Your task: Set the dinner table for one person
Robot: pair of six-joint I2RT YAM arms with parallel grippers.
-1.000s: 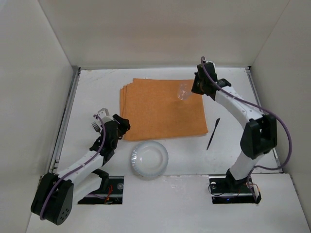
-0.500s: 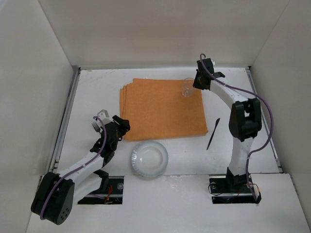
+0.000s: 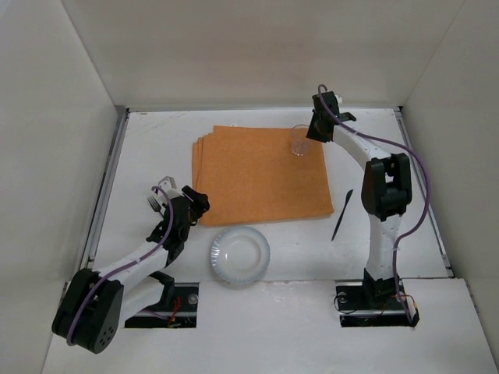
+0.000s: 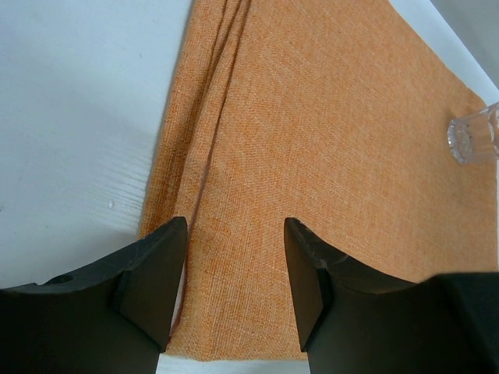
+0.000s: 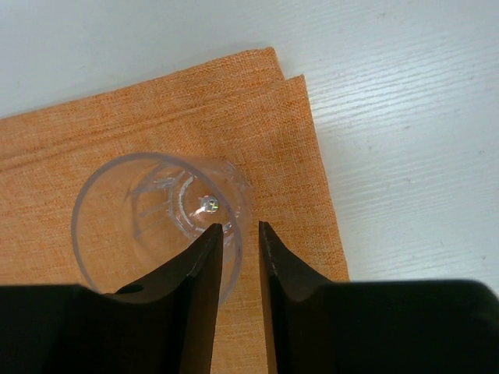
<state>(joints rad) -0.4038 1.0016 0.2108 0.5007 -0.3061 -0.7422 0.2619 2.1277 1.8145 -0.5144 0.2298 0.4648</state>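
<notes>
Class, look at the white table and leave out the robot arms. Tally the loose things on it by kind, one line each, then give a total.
Orange cloth mat: 1
Clear cup: 1
Clear plate: 1
Black knife: 1
Fork: 1
Total: 5

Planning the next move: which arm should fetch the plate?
Left. The left gripper hangs open and empty near the plate; the right gripper is at the cup on the far corner of the mat.
</notes>
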